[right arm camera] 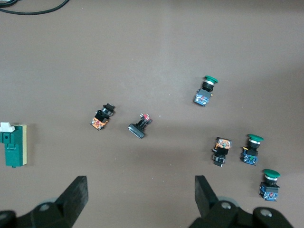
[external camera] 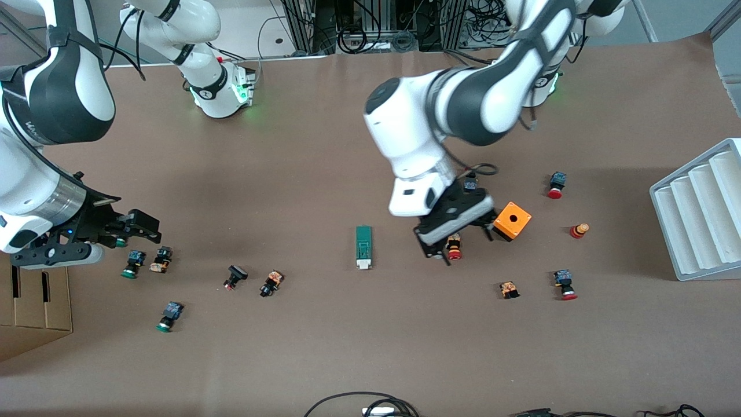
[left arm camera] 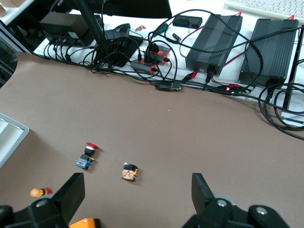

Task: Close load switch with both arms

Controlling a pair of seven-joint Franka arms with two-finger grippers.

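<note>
Your load switch (external camera: 363, 247) lies flat mid-table, untouched, its white lever end nearest the front camera. Your left gripper (external camera: 457, 231), fingers spread wide and empty, hangs over a red-capped button (external camera: 454, 249) beside the orange box (external camera: 512, 220). Your right gripper (external camera: 124, 229), also wide and empty, hangs above the green-capped buttons (external camera: 132, 263).

the red-capped push button (external camera: 454, 248) under the left claw (external camera: 457, 238) is partly hidden by it. the orange box (left arm camera: 85, 223) is cut off by the left wrist view's edge. the white ridged tray (external camera: 703, 211) is cropped at the front view's edge.
</note>
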